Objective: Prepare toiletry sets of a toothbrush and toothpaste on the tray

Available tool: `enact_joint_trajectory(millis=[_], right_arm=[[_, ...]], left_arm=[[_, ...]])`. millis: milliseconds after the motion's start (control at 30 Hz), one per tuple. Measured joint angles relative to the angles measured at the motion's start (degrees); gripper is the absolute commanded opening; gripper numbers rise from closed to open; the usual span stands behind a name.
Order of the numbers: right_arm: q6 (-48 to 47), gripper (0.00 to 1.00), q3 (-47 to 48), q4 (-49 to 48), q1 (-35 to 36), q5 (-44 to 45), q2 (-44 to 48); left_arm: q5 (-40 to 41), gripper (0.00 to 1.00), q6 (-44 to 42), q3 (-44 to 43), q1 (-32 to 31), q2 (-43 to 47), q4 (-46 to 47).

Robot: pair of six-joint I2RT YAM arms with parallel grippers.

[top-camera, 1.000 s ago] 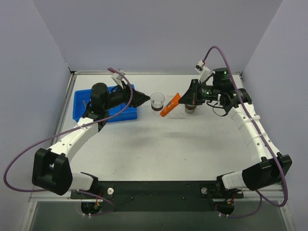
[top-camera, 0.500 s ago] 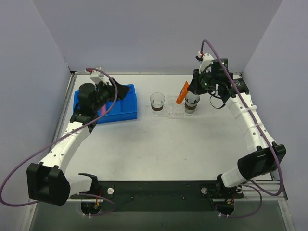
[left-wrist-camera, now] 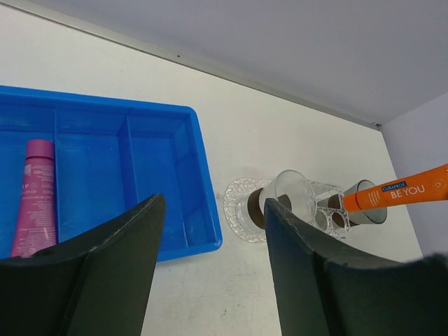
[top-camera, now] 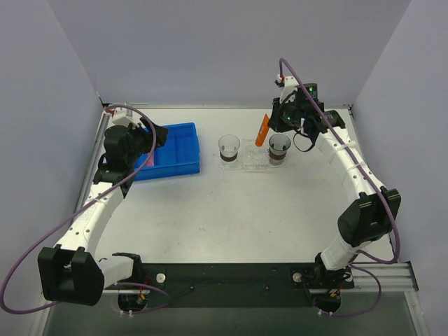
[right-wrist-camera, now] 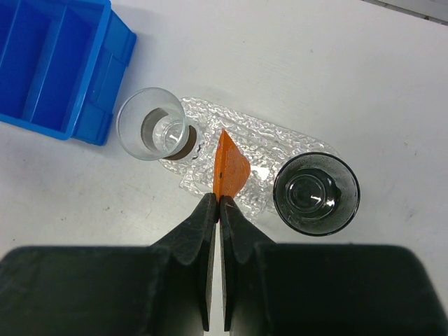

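My right gripper [top-camera: 274,120] is shut on the crimped end of the orange toothpaste tube [top-camera: 262,131] and holds it tilted above the clear bumpy tray [top-camera: 252,166], between the two cups. In the right wrist view the tube [right-wrist-camera: 231,171] hangs from the shut fingertips [right-wrist-camera: 218,203] over the tray [right-wrist-camera: 294,143]. My left gripper [top-camera: 157,134] is open and empty above the left part of the blue bin; its wrist view [left-wrist-camera: 213,210] shows the pink tube [left-wrist-camera: 38,189] lying in the bin's left compartment. No toothbrush is in view.
A clear cup [top-camera: 229,147] stands on the tray's left end and a dark cup [top-camera: 279,146] on its right end. The blue bin [top-camera: 175,150] lies left of the tray. Grey walls enclose the table on three sides.
My right gripper has lowered the orange tube and carried it back, more upright, over the tray. My left arm has drawn back to the left, from beside the clear cup to over the bin.
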State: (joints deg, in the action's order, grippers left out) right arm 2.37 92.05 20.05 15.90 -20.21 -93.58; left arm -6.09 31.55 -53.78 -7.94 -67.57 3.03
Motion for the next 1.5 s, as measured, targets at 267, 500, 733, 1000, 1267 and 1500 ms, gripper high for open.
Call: enact_joint_trajectory(millis=[267,500,733,1000,1267,1500], right_arm=[[-3.15,0.0,0.0,-1.7,2.03,3.54,-0.74],[-4.42,0.0,0.0,-1.92,2.95,5.88,-3.02],[-5.11,0.0,0.0,-2.64,2.97,7.5,-3.63],[-5.29,0.0,0.0,-3.19,2.99,8.41,-3.72],[-5.46,0.0,-0.02,-3.58,3.02,8.48,-3.8],[-5.51,0.0,-0.02,-4.98,3.02,8.48,-3.85]], left_arm=[[0.44,0.69,1.01,0.52,1.73,0.37,-1.38],[0.07,0.69,1.22,0.52,2.58,0.37,-1.66],[-0.61,0.69,1.2,0.52,3.48,0.28,-2.05],[-1.68,0.68,1.2,0.52,4.11,-0.28,-2.1],[-1.92,0.68,1.2,0.52,4.79,-0.39,-2.16],[-2.34,0.69,1.2,0.59,5.38,-0.39,-2.23]])
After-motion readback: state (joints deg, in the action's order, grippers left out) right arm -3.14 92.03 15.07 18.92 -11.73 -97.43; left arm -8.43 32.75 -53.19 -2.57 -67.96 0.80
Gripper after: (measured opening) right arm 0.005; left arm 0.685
